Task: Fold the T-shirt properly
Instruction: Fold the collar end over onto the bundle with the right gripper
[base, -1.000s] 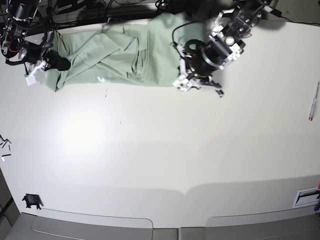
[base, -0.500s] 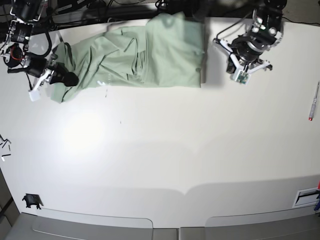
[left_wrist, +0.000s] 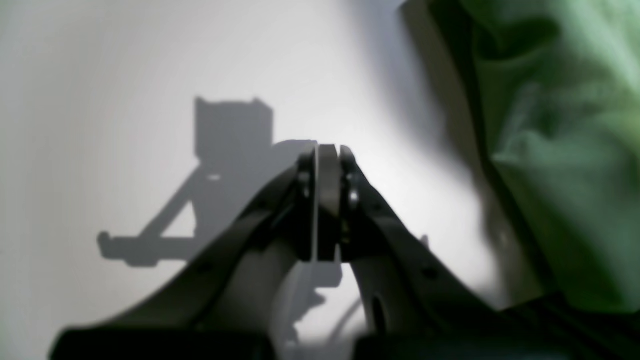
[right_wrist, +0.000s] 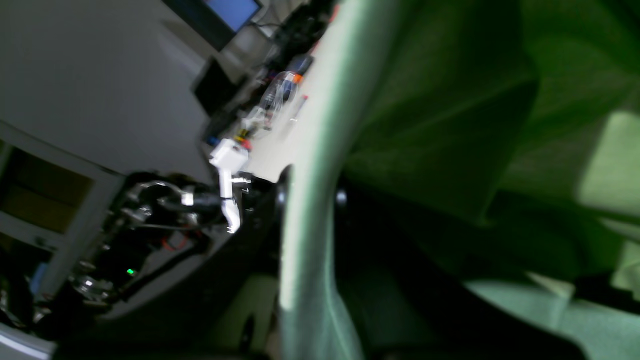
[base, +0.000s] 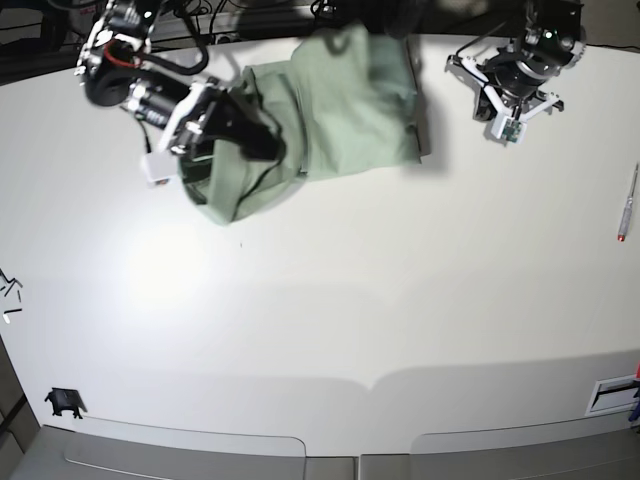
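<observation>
Gripping the pale mint-green cloth T-shirt (base: 340, 115), my right gripper (base: 262, 143) lifts one edge; my left gripper (left_wrist: 320, 165) sits closed, empty.

No text, label, brand or number can be read on anything here.

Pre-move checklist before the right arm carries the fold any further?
1. Right gripper shut on the T-shirt: ok, cloth edge runs between its fingers in the right wrist view.
2. Left gripper shut and holding nothing: ok.
3. Left gripper apart from the cloth: ok, it is over bare table.
4. Shirt lying flat: not ok, it is bunched and creased under the right arm.
5. Collar position: cannot tell.
6. Pen away from the shirt: ok, near the table's edge.
</observation>
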